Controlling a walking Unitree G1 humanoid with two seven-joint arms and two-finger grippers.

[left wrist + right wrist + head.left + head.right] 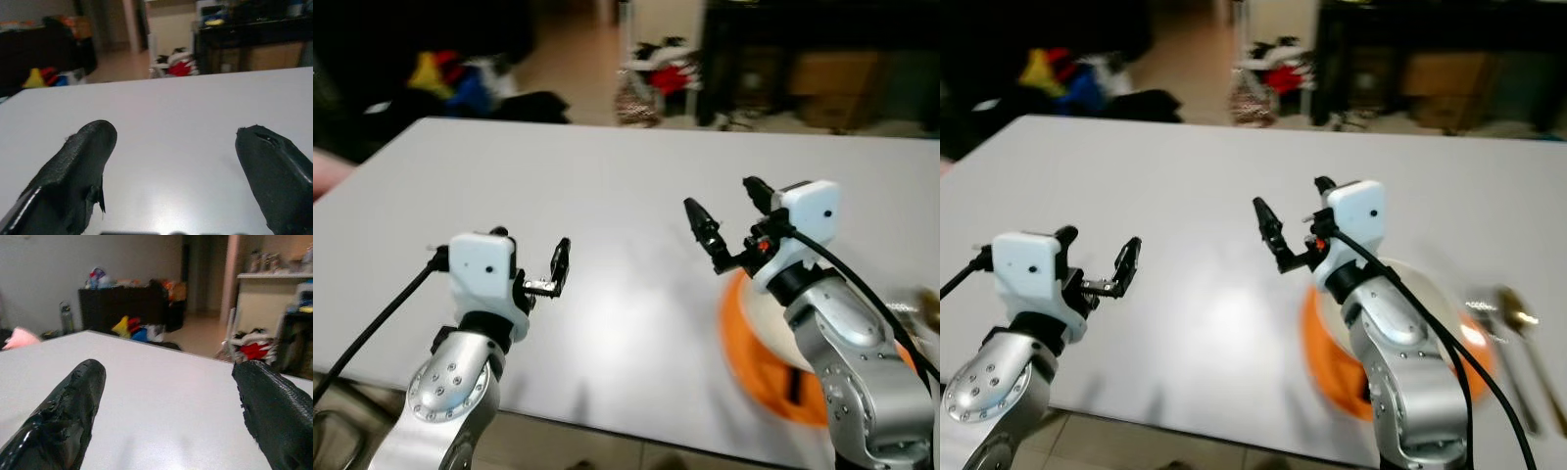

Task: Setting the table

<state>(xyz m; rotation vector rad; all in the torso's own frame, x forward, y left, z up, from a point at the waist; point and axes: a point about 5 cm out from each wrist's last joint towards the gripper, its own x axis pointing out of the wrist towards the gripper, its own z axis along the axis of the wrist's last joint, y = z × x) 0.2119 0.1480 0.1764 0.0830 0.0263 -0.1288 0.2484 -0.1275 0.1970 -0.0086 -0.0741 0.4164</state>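
An orange plate [1319, 343] with a white dish [1432, 296] on it lies near the table's front edge on the right, partly hidden by my right arm. Right of it lie a gold spoon [1519, 316] and another blurred piece of cutlery [1487, 311]. My right gripper [1291, 194] hovers open above the table, just left of the plate, with nothing between its fingers [73, 401]. My left gripper [533, 250] is open and empty too, high over the front left of the white table [607, 176], and its fingers [83, 156] point across the bare tabletop.
Beyond the table's far edge the floor holds piles of clothes [651, 73] and coloured items [450, 78], with dark furniture [803, 59] behind. A blurred pink shape [328, 174] sits at the table's left edge. A black cable [372, 328] hangs from my left arm.
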